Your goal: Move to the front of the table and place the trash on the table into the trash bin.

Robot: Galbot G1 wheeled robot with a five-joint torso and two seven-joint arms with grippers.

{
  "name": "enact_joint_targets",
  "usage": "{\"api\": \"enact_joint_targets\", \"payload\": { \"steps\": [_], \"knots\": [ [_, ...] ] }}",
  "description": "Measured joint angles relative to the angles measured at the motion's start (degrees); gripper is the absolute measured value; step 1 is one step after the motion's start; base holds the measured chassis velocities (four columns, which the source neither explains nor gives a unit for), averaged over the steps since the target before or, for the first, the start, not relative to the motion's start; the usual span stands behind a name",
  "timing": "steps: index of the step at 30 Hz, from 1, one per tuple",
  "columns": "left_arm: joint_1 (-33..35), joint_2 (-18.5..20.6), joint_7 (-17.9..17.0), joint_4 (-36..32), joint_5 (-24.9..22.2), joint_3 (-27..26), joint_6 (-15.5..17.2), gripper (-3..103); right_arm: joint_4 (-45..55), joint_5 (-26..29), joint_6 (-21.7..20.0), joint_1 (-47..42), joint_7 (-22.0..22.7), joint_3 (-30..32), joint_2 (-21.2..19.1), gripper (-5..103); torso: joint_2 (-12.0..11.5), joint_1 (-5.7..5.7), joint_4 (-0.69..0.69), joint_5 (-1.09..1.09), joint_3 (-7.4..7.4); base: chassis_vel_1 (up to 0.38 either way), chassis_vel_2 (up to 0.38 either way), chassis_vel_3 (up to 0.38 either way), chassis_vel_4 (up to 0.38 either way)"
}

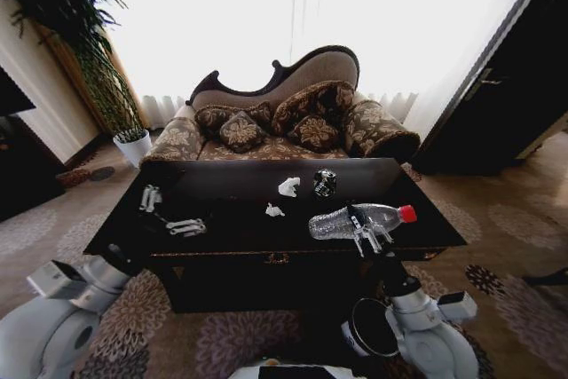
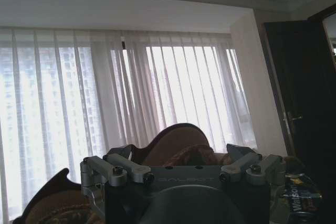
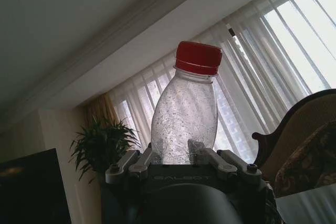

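The robot stands at the front of the glossy black table [image 1: 222,232], so the approach looks done — the clearing has only begun.

At the left, the left gripper [image 1: 173,215] hangs high over the table's left part, well apart from the trash. In the left wrist view its fingers [image 2: 107,169] are spread wide with nothing between them. The left arm reaches forward from the robot's shoulder at the lower left.

Toward the middle, two white paper bits lie on the tabletop: the larger paper bit [image 1: 288,186] near the far edge, the smaller paper bit [image 1: 274,211] nearer the robot. Just beside the larger one sits the dark shiny round object [image 1: 325,183]. All three look untouched.

Further right, the clear plastic bottle [image 1: 359,219] with its red cap [image 1: 407,213] is held on its side over the table's right part. The right gripper [image 1: 366,235] is closed around its middle; the right wrist view shows the bottle [image 3: 185,121] standing out between the fingers [image 3: 137,162], cap away from the wrist. It has left the surface.

Below, on the carpet by the robot's right arm, stands the black trash bin [image 1: 371,327] — nothing shows in it. By my reckoning all four pieces remain to be binned, the bottle first.
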Motion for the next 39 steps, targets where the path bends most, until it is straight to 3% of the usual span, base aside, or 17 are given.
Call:
{"api": "enact_joint_targets", "payload": {
  "steps": [5, 14, 19, 23, 29, 35, 39],
  "knots": [
    [0.2, -2.9, -4.2, 0.0, -0.8, -3.5, 1.4, 100, -0.7, 0.1, 0.0, 0.2, 0.0, 2.2, -0.8, 26, 0.0, 0.0, 0.0, 0.01, 0.0, 0.0, 0.0, 0.0, 0.0],
    [-1.3, -4.0, -6.3, 1.2, -2.2, -9.1, 1.7, 100, -0.8, 0.9, -1.1, 0.0, -1.5, 9.0, -3.7, 26, 0.0, 0.0, 0.0, 0.0, 0.0, 0.0, 0.0, 0.0, 0.0],
    [-2.6, -4.1, -6.4, 3.1, -2.8, -10.3, 1.7, 100, -3.6, -2.6, 0.1, -0.4, -5.3, 14.9, -7.2, 26, 0.0, 0.0, 0.01, 0.0, 0.0, 0.0, 0.0, 0.0, 0.0],
    [-3.2, -3.8, -6.3, 4.2, -2.8, -10.4, 1.6, 100, -5.6, 0.4, 0.0, -1.1, -7.3, 19.6, -10.7, 26, 0.0, 0.0, 0.0, 0.02, 0.01, 0.0, 0.0, 0.0, 0.0],
    [-4.9, -3.3, -6.1, 7.0, -2.6, -10.1, 1.6, 100, -11.8, 3.1, 0.6, -2.2, -15.4, 29.0, -15.6, 25, 0.0, 0.0, 0.0, 0.0, 0.01, 0.0, 0.0, 0.0, 0.0],
    [-5.6, -3.0, -5.8, 9.2, -1.4, -9.4, 1.5, 100, -18.0, 1.3, 1.1, -1.3, -22.7, 32.0, -16.6, 25, 0.0, 0.0, 0.0, 0.01, 0.01, 0.0, 0.0, 0.0, 0.0],
    [-5.7, -3.0, -5.7, 9.8, -0.8, -9.0, 1.5, 100, -18.5, 0.8, 1.5, -1.0, -23.3, 31.6, -16.2, 25, 0.0, 0.0, 0.0, 0.01, 0.0, 0.0, 0.0, 0.0, 0.0]
  ]
}}
